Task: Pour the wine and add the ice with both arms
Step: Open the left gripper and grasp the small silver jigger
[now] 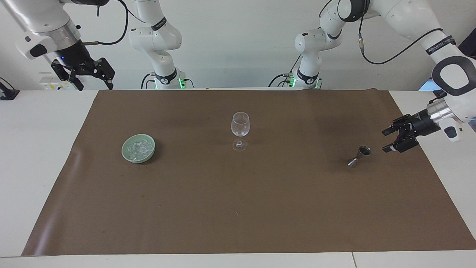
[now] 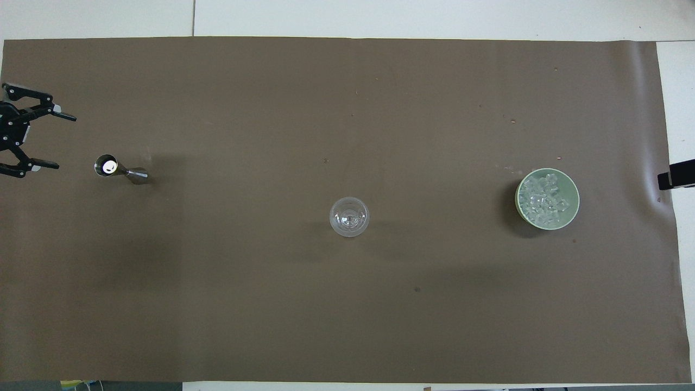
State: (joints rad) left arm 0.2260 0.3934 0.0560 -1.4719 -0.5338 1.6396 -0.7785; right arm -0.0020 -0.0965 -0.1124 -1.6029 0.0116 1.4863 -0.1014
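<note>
Two white jointed robot arms (image 1: 405,15) (image 1: 44,26) with black joint bands, loose black cables, silver wrist collars and green-lit bases; each ends in a black two-finger linkage gripper (image 1: 388,140) (image 1: 95,83).

A white table (image 1: 44,156) bears brown paper (image 1: 238,208) holding a bowl (image 1: 126,156), wine glass (image 1: 240,130) and jigger (image 1: 359,156).

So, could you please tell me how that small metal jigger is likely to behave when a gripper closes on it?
The jigger looks like polished metal, so probably stiff but slippery. It stands on a small foot with a narrow waist, so a sideways nudge might tip it. The open left gripper hangs beside it, apart; a grip at the waist seems safest.
</note>
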